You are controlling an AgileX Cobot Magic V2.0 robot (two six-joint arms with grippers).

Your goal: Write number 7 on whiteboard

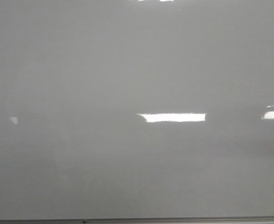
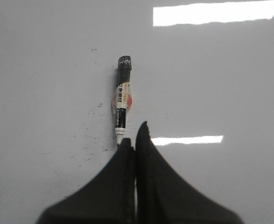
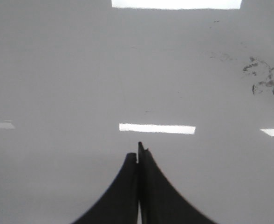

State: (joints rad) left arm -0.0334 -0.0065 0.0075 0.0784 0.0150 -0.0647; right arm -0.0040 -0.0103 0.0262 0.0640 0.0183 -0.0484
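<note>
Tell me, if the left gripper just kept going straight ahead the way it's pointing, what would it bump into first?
Probably the marker, lying on the whiteboard just beyond the shut left gripper, slightly off its line; depth is hard to judge.

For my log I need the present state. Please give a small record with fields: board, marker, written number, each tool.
board: whiteboard, glossy grey-white, with bright glare patches
marker: one capped marker lying on the board, just beyond the left tool
written number: no 7 visible in any view
old marks: faint dark smudges in the right wrist view
left tool: shut, holding nothing
right tool: shut, holding nothing
front view: no arm in sight
</note>
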